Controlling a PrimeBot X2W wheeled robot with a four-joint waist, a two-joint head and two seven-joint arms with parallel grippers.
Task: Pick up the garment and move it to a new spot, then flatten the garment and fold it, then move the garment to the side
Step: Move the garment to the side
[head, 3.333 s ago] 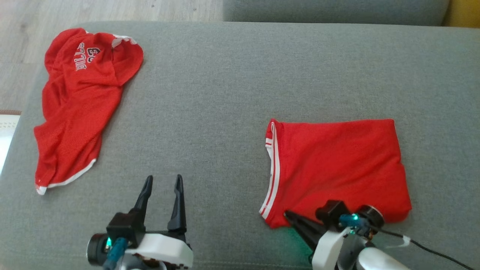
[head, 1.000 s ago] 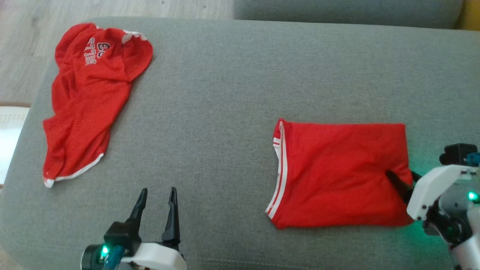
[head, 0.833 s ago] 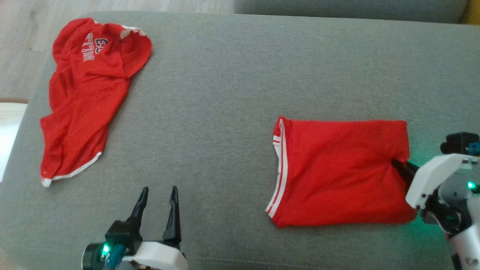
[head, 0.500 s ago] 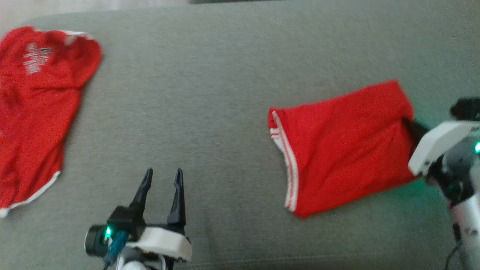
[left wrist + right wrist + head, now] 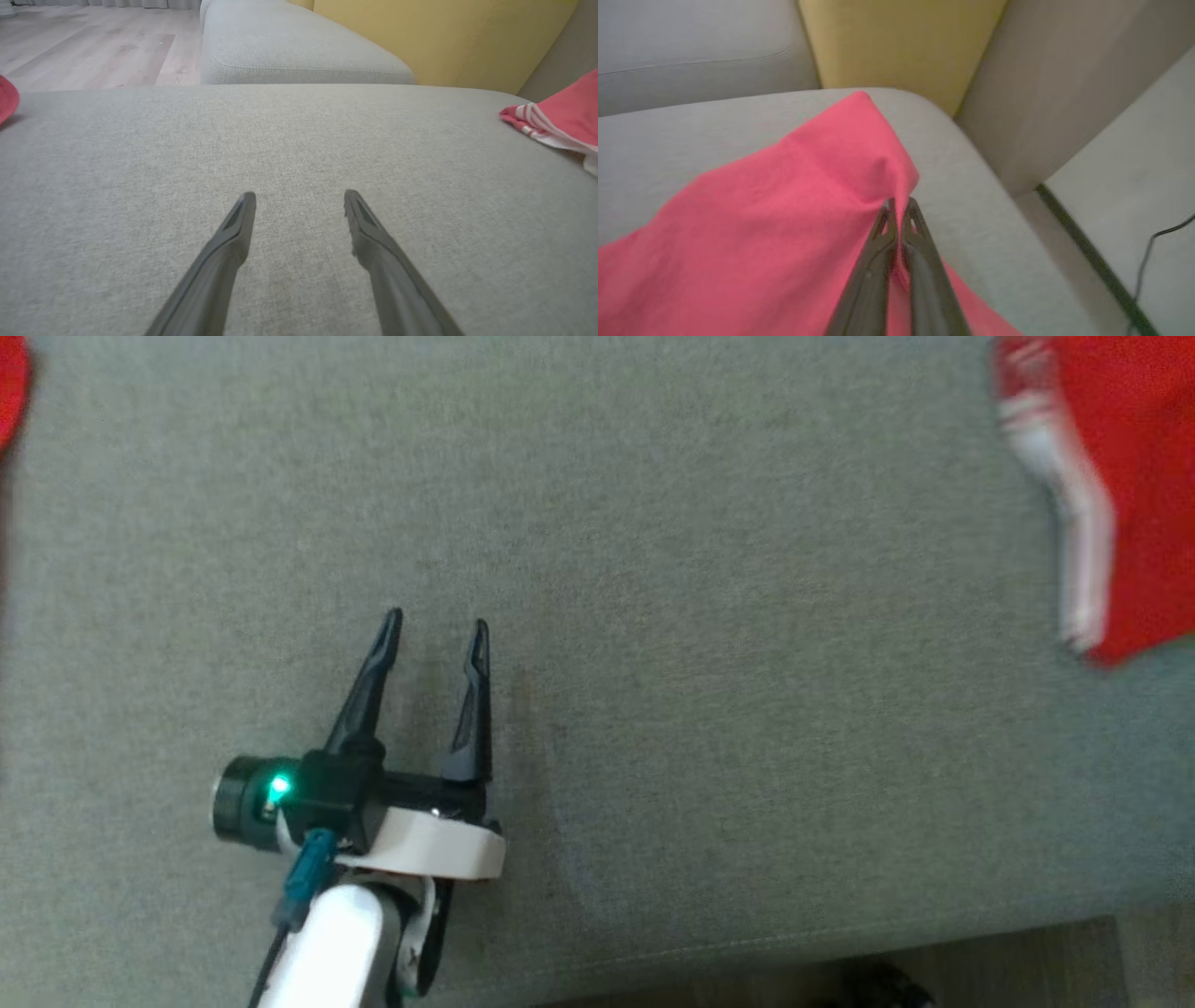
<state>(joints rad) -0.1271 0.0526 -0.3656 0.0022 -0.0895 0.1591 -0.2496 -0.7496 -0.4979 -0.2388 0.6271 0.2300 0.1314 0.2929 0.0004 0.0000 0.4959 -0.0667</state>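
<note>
The left claw (image 5: 437, 620) is seen in the head view above the near part of a large grey cushion (image 5: 700, 616). Its two dark fingers are spread apart and nothing is held between them. The same gap is confirmed in the left wrist view, where bare grey fabric lies between the fingertips.

The right claw (image 5: 900, 201) is shown in the right wrist view, clenched on a raised fold of the red garment (image 5: 784, 210) near a rounded corner of the cushion. The cloth is drawn up into a peak at the fingertips.

In the head view the garment is blurred at the cushion's right end, with its white-striped hem turned toward the cushion's middle. A sliver of a second red garment (image 5: 7, 98) is caught at the cushion's left end.

Beyond the cushion, a further grey cushion (image 5: 289, 46), a yellow backrest (image 5: 444, 37) and a wooden floor (image 5: 84, 42) are made out in the left wrist view. A dark cable (image 5: 1157, 242) is shown past the cushion's corner in the right wrist view.
</note>
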